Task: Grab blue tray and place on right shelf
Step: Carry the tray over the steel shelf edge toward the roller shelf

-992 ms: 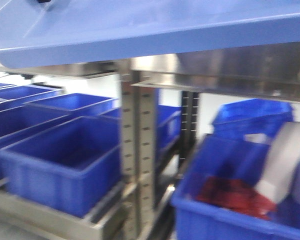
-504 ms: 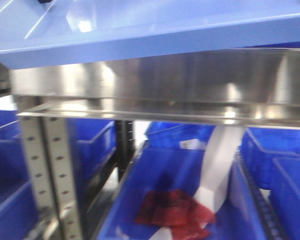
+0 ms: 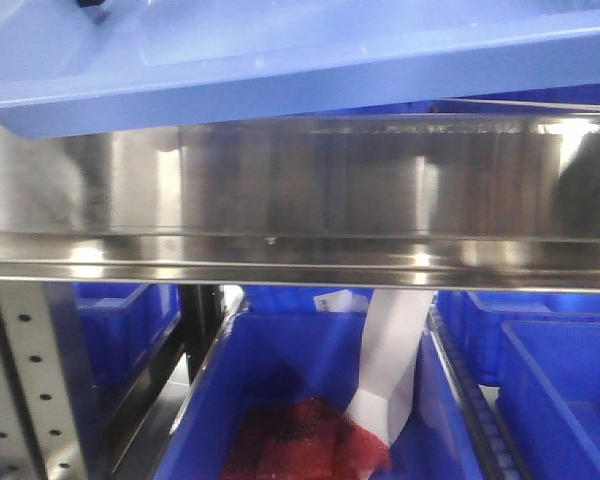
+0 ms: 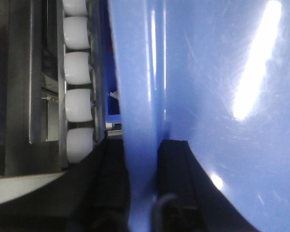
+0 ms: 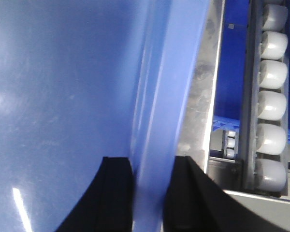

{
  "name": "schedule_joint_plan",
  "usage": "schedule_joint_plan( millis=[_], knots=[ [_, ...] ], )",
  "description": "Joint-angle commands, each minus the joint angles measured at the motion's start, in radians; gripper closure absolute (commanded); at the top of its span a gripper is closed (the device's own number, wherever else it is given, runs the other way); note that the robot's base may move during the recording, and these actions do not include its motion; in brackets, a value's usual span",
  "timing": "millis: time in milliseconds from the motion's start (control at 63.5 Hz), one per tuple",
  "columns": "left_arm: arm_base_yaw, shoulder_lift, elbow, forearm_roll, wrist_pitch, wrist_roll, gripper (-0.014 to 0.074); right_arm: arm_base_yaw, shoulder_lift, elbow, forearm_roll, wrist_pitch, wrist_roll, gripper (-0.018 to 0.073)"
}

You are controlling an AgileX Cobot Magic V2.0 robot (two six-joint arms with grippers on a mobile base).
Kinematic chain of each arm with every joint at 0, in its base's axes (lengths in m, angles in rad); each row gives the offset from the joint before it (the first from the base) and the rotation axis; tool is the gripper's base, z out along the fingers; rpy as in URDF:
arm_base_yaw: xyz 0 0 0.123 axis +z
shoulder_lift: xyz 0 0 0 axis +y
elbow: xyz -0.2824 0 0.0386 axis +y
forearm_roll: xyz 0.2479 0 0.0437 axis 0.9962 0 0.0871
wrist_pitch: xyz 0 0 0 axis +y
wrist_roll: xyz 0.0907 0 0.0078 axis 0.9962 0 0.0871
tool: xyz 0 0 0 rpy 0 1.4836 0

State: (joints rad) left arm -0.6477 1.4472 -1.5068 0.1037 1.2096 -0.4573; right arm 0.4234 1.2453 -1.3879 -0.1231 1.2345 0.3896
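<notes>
Grabbing looks done: the left end effector (image 4: 142, 176) and right end effector (image 5: 152, 193) each clamp the blue tray (image 3: 310, 60) by its rim, just above the right shelf (image 3: 300, 190). Setting down and release apparently remain.

We see a deep blue storage bin (image 3: 270, 365) low in the front view, holding a crumpled dark-red material (image 3: 300, 445) at its bottom. A white strip (image 3: 390, 360) stands tilted in the same bin, its lower end touching the red material. Similar deep blue bins sit to the left (image 3: 120, 330) and right (image 3: 565, 400), and a further bin (image 3: 290, 298) shows behind.
</notes>
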Motion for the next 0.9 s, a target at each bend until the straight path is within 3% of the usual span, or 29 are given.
schedule_joint_plan(
  millis=[0, 882],
  knots=[
    [-0.011, -0.029, -0.021, 0.041, 0.098, 0.042, 0.0645, -0.003, -0.032, -0.032, -0.036, -0.068, -0.024, 0.0503],
    [-0.011, -0.029, -0.021, 0.041, 0.098, 0.042, 0.0645, -0.003, -0.032, -0.032, -0.036, -0.068, -0.024, 0.0503]
  ],
)
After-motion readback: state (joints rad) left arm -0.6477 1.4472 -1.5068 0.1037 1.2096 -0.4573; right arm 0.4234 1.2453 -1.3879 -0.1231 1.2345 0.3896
